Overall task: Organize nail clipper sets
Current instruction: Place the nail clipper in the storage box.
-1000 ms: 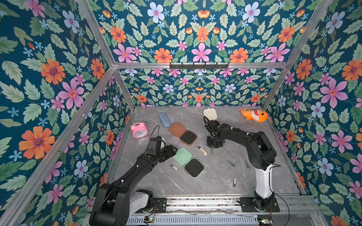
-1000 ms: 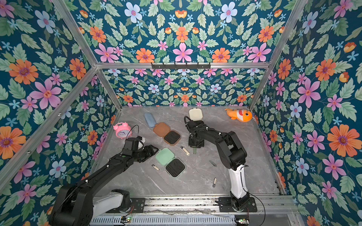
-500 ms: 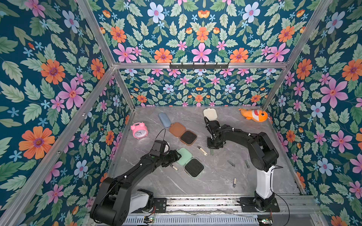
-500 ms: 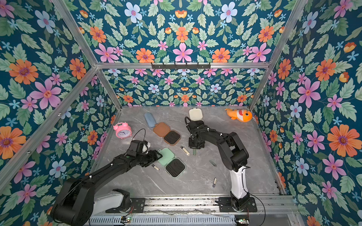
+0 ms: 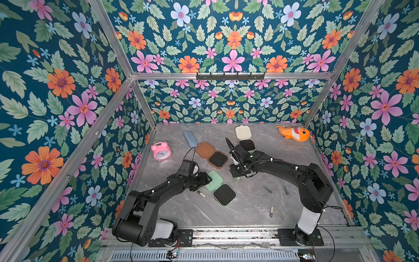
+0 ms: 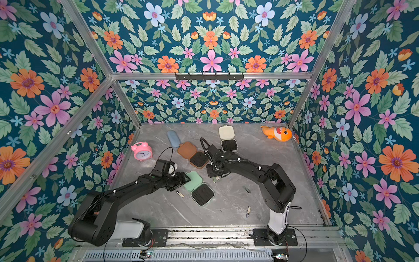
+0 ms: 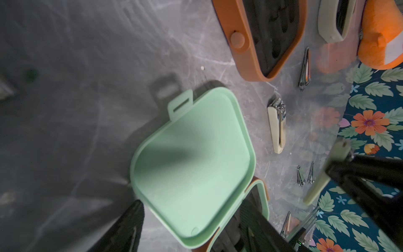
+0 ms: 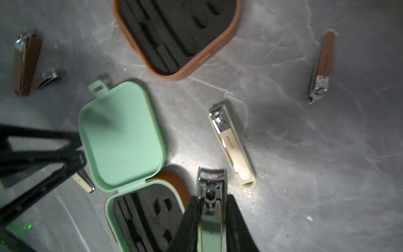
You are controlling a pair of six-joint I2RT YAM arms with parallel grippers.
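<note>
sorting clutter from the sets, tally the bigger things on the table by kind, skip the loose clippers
cases: 3, the brown case, cream case, mint green case
blue pouch: 1
pink alarm clock: 1
orange fish plush: 1
total: 6

Mint green case [image 5: 215,183], brown case [image 5: 205,149], cream case [image 5: 243,132], green clipper [image 8: 210,220], floral walls [image 5: 233,45]

A laboratory robot cell is shown: a marble-patterned tabletop [image 5: 249,211] is enclosed by floral-printed panels [image 5: 231,45] set in aluminium framing [image 5: 158,76], and a left arm [image 5: 158,190] and right arm [image 5: 294,170] are bolted to a metal rail [image 5: 226,234] (cabling [image 5: 265,160] is tied along the arms).
</note>
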